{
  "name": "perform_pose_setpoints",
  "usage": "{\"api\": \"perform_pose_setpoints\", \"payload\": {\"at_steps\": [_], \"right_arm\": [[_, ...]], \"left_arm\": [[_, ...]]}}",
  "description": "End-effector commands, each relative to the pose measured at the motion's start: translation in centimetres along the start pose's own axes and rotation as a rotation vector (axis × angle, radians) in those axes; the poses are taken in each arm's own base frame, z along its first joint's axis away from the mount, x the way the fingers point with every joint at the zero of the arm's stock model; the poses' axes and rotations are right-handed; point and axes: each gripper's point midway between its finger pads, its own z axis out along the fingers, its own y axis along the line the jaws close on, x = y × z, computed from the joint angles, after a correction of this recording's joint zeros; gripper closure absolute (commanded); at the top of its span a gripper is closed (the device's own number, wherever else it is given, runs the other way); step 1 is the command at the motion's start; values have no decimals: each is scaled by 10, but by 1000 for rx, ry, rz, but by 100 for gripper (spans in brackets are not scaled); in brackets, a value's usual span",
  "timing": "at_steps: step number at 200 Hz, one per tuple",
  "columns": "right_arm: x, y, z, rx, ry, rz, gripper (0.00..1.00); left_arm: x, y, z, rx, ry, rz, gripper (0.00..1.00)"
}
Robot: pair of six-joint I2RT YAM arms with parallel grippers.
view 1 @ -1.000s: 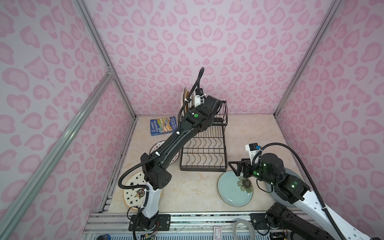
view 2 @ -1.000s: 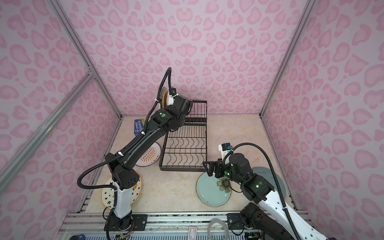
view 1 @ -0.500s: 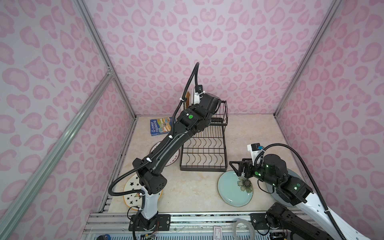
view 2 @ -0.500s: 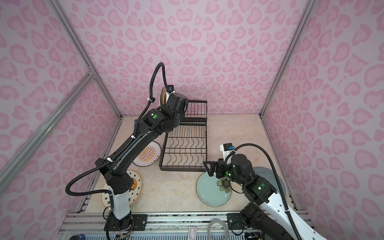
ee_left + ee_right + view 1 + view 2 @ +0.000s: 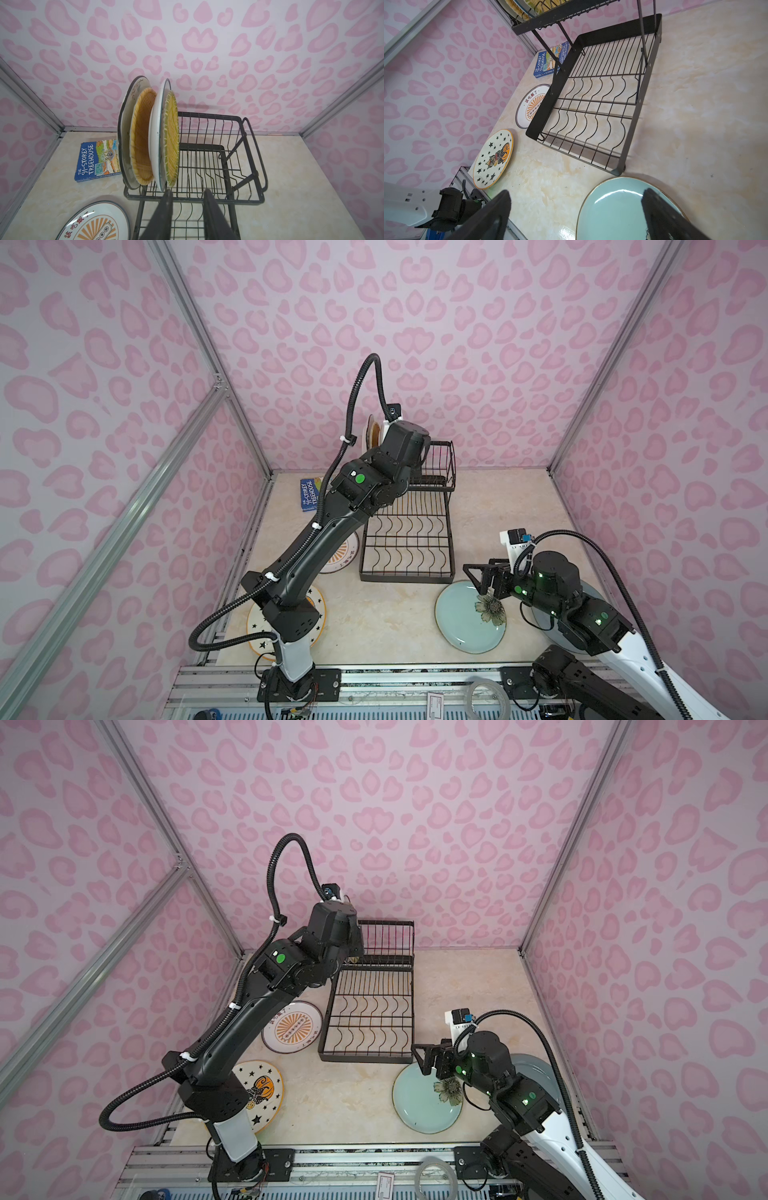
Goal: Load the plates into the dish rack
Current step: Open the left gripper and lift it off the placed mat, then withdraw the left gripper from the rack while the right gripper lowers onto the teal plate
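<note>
currently the job stands about half done. four plates stand on edge in the raised basket of the dish rack point(image 5: 239, 200): a cream plate point(image 5: 124, 135) at the outer end, a woven plate point(image 5: 142, 135), a white plate point(image 5: 156, 133) and a second woven plate point(image 5: 172, 133), packed close at one end with the slots beside them vacant. four more lie flat on the table point(image 5: 374, 614), not yet loaded: the sunburst plate point(image 5: 291, 1027), the star plate point(image 5: 259, 1090), the teal plate point(image 5: 612, 207) and the grey-blue plate point(image 5: 538, 1065), the last largely hidden under the right arm point(image 5: 519, 1094). the lower tray point(image 5: 407, 578) holds nothing. left claw point(image 5: 188, 193): jaws narrowly parted, nothing between them, released. the four racked plates stand just ahead of it and a little to one side, clear of its tips; the sunburst plate lies below it and off to the side. right claw point(image 5: 577, 193): jaws spread wide, grasping nothing. the teal plate lies directly beneath it, with one jaw over the plate and the other over bare table; contact cannot be confirmed. judgement: the teal plate is next in line for pickup, and a flat glazed plate gives little purchase, so an edge grip may slip. a blue book point(image 5: 97, 160) beside the rack is no part of the load.
</note>
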Motion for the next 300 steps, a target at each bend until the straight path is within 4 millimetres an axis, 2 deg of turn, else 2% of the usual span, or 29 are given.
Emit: {"api": "perform_pose_setpoints", "payload": {"at_steps": [1,72,76,91,101,118,136,149,156,184,203,231,249,266,300], "right_arm": [[4,-1,0,-7,7,-11,2],[14,-11,5,4,28,19,2],[15,-12,5,6,31,21,2],[17,-12,6,3,36,23,2],[19,-12,7,-1,44,27,2],[22,-14,7,6,54,30,2],[27,-18,8,18,65,35,2],[30,-22,10,31,72,43,2],[33,-26,11,43,78,52,2],[48,-45,15,115,124,104,2],[63,-76,13,264,173,169,2],[87,-117,-1,458,226,322,2],[101,-130,-12,516,236,403,2],[115,-139,-21,557,244,466,2],[157,-144,-15,523,316,604,4]], "left_arm": [[-1,-9,-14,110,11,-7,70],[20,2,-58,290,18,-14,65],[22,3,-61,300,18,-11,60],[26,6,-73,343,1,-6,55],[33,10,-78,363,-1,7,47],[47,15,-89,403,-6,31,20],[61,18,-103,474,-26,60,0],[73,18,-113,534,-39,81,3],[89,20,-111,547,-21,98,3],[120,29,-116,567,22,141,3],[139,29,-118,600,66,160,3],[166,32,-118,622,116,187,3],[177,35,-113,611,127,176,3],[182,28,-115,654,155,172,3],[185,22,-119,694,171,180,3]]}}
